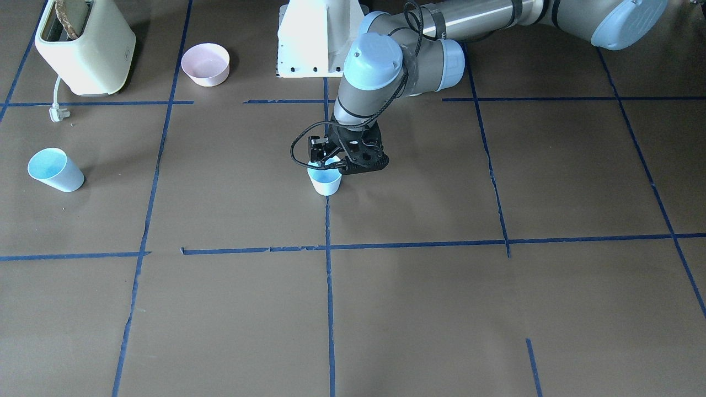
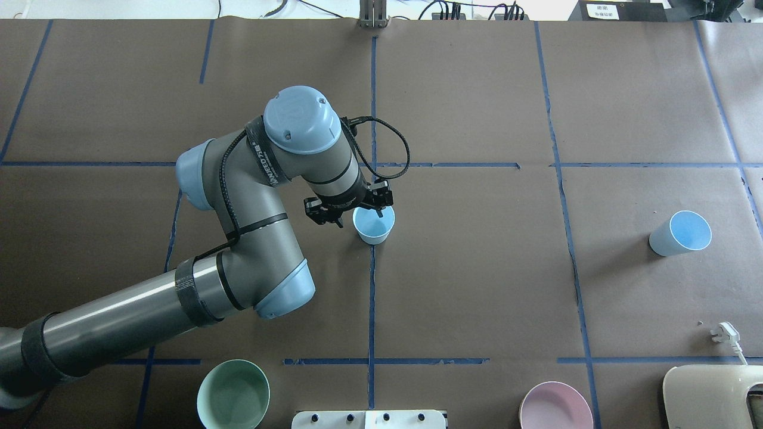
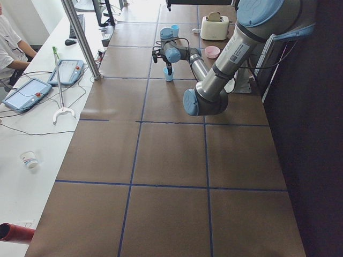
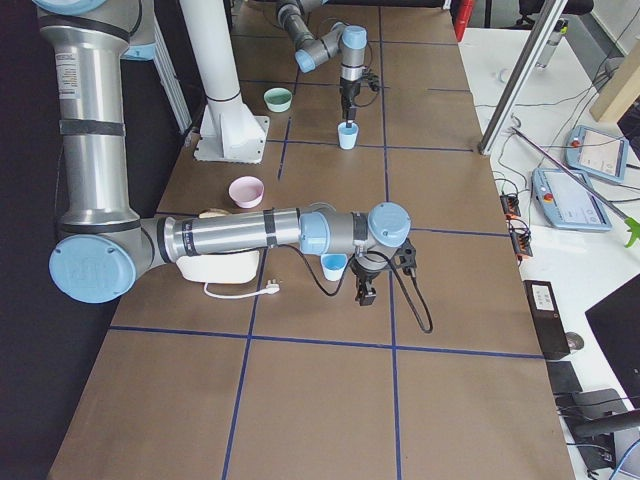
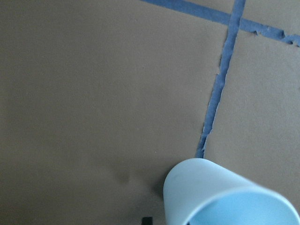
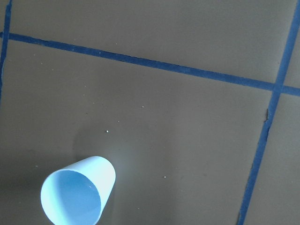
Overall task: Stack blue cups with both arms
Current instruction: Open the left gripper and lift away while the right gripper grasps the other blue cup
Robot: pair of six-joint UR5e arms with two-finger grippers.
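At the middle of the table (image 2: 477, 286), the left gripper (image 2: 356, 214) is sitting at the rim of one blue cup (image 2: 374, 225); it is opening. We are guessing it should let go of the cup and move away. The other blue cup (image 2: 679, 233) is standing well apart, by the right gripper (image 4: 365, 285), and its claw is open.

Bright even daylight — soft shadows, wrist views fairly sharp.
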